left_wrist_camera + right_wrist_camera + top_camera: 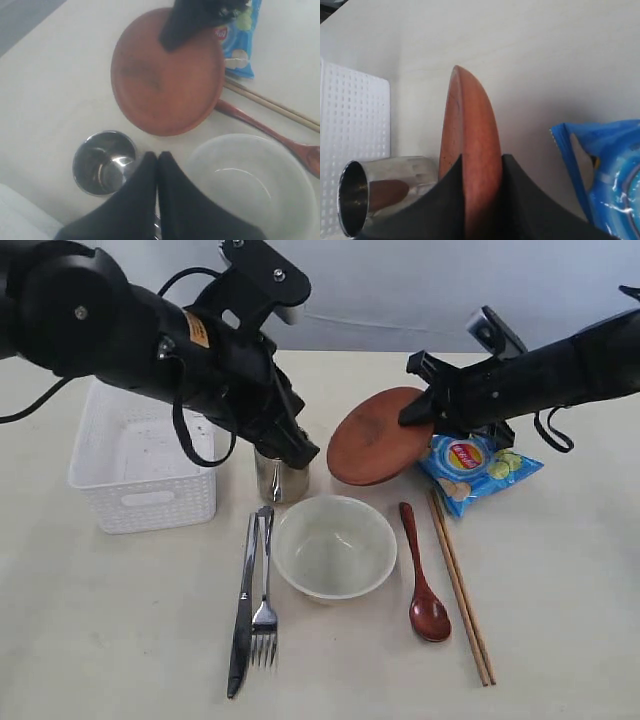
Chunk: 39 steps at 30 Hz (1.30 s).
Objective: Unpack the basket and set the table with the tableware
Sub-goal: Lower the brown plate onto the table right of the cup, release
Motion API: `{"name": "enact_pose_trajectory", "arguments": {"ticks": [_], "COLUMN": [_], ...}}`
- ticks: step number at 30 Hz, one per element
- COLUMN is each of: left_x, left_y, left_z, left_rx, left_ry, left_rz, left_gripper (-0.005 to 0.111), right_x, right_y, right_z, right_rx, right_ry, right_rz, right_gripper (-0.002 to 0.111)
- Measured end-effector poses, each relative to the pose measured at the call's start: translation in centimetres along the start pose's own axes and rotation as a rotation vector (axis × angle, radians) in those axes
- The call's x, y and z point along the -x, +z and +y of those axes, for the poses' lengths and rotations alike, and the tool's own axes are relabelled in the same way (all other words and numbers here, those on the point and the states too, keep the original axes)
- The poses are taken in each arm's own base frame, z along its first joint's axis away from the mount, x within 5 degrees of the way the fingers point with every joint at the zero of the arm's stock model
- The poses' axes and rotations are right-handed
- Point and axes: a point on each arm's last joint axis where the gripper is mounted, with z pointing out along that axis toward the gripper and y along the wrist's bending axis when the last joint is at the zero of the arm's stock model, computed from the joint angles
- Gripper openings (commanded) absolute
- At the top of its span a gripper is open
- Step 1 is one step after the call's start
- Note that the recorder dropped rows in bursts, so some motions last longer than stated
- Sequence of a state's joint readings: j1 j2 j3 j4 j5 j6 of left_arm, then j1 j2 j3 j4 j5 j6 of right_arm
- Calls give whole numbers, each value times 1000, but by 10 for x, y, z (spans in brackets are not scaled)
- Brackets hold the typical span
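My right gripper [420, 416] [482, 159] is shut on the rim of the reddish-brown plate [372, 440] [165, 75] [469, 125], holding it tilted above the table [560, 640]. My left gripper [302, 452] [158, 156] is shut and empty, high above the table. The cream bowl [333, 545] [250, 185] sits in front. A knife [242, 610] and fork [265, 600] lie to its left. On its right are the dark red spoon [422, 580] and chopsticks [460, 585]. The white basket [140, 470] stands at the left.
A blue chip bag [475, 465] [240, 45] [610, 170] lies under my right arm, beside the plate and touching the far ends of the chopsticks. The left arm's black body reaches over the basket's right side.
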State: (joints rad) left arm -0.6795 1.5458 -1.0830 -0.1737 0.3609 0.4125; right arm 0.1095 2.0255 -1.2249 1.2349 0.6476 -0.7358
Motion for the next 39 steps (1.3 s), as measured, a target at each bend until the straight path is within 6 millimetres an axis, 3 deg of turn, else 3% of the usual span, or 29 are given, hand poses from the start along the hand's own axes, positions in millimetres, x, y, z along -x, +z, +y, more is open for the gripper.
{"name": "enact_pose_trajectory", "arguments": {"ticks": [5, 11, 28, 31, 35, 39], "left_x": [-9, -6, -5, -5, -5, -5], "left_y": [-11, -26, -27, -27, -27, -27], "left_z": [6, 11, 11, 11, 11, 11], "left_rx": [33, 57, 57, 57, 57, 57], "left_ry": [-16, -30, -33, -33, -33, -33], "left_rz": [-30, -79, -83, -83, -83, -83], "left_gripper": [0, 0, 0, 0, 0, 0], "right_x": [-1, -4, -4, -4, -5, -5], "right_y": [8, 18, 20, 20, 21, 21], "right_z": [-8, -18, -19, -19, -20, -21], "right_rx": [-31, -34, -29, -28, -33, -37], "right_ry": [14, 64, 72, 65, 56, 56], "right_rz": [-9, 0, 0, 1, 5, 4], "right_gripper": [0, 0, 1, 16, 45, 47]}}
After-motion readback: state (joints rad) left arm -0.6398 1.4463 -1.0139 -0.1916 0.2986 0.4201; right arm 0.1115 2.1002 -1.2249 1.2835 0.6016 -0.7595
